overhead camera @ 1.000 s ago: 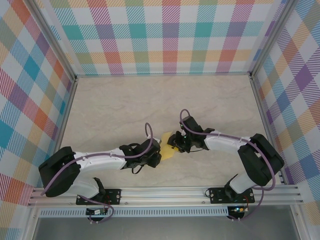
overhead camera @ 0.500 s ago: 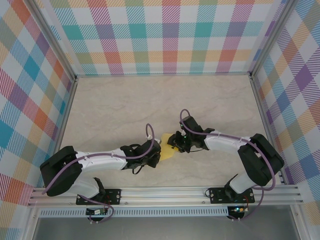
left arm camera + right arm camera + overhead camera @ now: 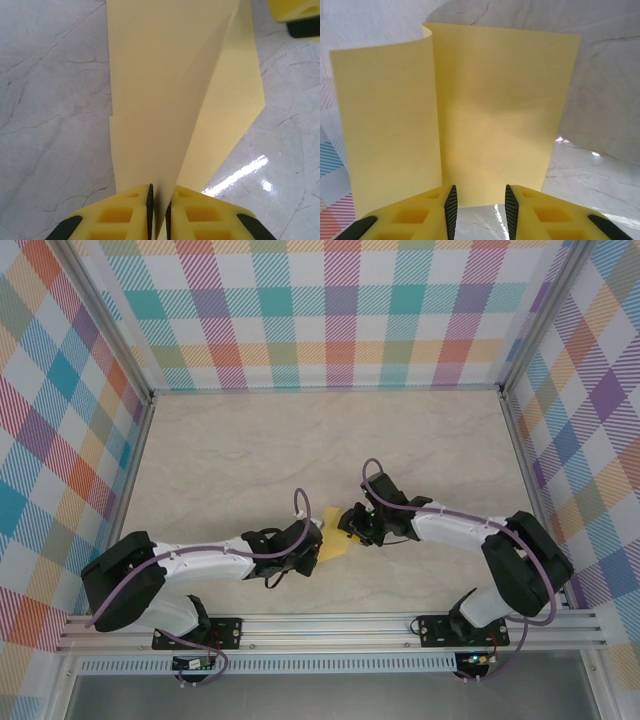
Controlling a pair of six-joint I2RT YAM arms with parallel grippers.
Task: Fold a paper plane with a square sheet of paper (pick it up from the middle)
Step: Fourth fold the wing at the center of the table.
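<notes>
Since a second ago the left gripper (image 3: pixel 318 542) has pinched its jaws nearly together and nudged a little toward its partner, while the right gripper (image 3: pixel 352 525) keeps much the same gap and place. The square sheet of paper (image 3: pixel 333 537) has barely shifted between them.

We judge the task to be in its early part. The sheet is off the table (image 3: pixel 250 450) and doubled over along a middle line, so the first centre fold is begun. It does not look pressed flat, though: in the left wrist view the two layers splay apart ahead of the pads, and their edges do not quite line up (a small step shows on one side). We see no nose folds, no wings and no pointed shape, so all of that is left.

From the left wrist camera, the left gripper (image 3: pixel 160 196) stands all but closed, with only a sliver between its pads. The fold of the sheet (image 3: pixel 165 75) runs straight into that sliver, so we take it as clamped there, and the paper fans out directly ahead of the fingertips.

Seen from its own wrist, the right gripper (image 3: pixel 478 200) is partly open, with table showing through the gap. The sheet (image 3: pixel 495 115) stands upright just beyond its tips, one flap curling toward its left finger. Its lower edge sits at the fingertips, and we see no pinch on it.
</notes>
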